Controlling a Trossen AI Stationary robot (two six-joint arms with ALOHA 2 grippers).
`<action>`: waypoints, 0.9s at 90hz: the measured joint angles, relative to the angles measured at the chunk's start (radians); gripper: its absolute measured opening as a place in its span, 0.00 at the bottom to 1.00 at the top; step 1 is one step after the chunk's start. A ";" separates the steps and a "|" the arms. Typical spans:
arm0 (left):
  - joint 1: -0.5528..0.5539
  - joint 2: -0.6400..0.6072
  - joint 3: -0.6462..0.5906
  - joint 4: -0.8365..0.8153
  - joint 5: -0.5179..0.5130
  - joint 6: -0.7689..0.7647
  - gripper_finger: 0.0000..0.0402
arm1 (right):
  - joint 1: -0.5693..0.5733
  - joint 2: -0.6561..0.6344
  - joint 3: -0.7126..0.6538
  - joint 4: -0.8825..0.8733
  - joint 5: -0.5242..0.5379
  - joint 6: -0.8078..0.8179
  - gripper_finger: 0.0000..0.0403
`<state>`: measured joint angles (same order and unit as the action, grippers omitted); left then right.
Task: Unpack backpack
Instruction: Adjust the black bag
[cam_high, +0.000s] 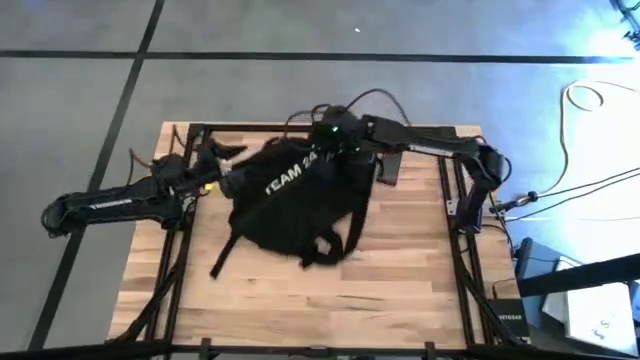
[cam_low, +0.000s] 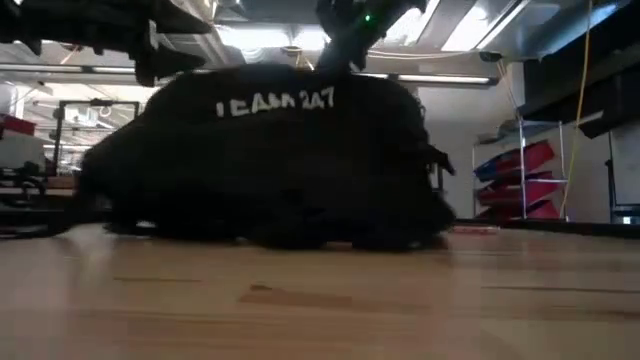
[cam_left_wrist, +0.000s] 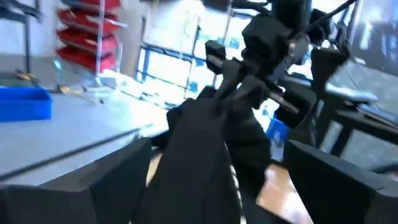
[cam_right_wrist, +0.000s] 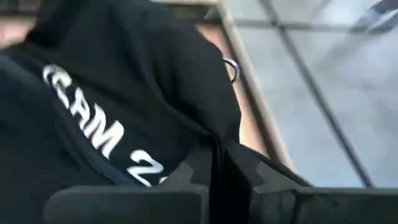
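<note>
Looking at the backpack (cam_high: 290, 205) lying flat near the middle of the wooden surface (cam_high: 330, 300), straps trailing toward the front edge; left end effector (cam_high: 222, 180) open at the bag's left side, fingers wide apart in the left wrist view; right end effector (cam_high: 335, 140) pressing in at the bag's far edge by the lettering, fabric bunched between its fingers, can't tell how tightly; probably still the opening step; next needing the zipper or mouth found and spread apart.
</note>
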<state>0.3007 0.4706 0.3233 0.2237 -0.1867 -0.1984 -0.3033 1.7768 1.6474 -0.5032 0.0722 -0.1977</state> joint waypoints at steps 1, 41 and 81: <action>0.001 -0.004 0.000 0.000 -0.001 0.001 0.87 | -0.003 -0.004 0.000 0.008 0.006 -0.004 0.00; -0.143 0.063 -0.006 -0.036 0.420 0.008 0.87 | 0.029 -0.034 0.002 0.162 0.303 -0.106 0.00; -0.437 0.571 -0.040 0.179 -0.008 0.071 0.87 | 0.083 -0.034 0.002 0.139 0.336 -0.127 0.00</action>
<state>-0.1358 1.0417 0.2829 0.4031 -0.1952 -0.1277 -0.2203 1.7432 1.6493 -0.3641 0.4080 -0.3248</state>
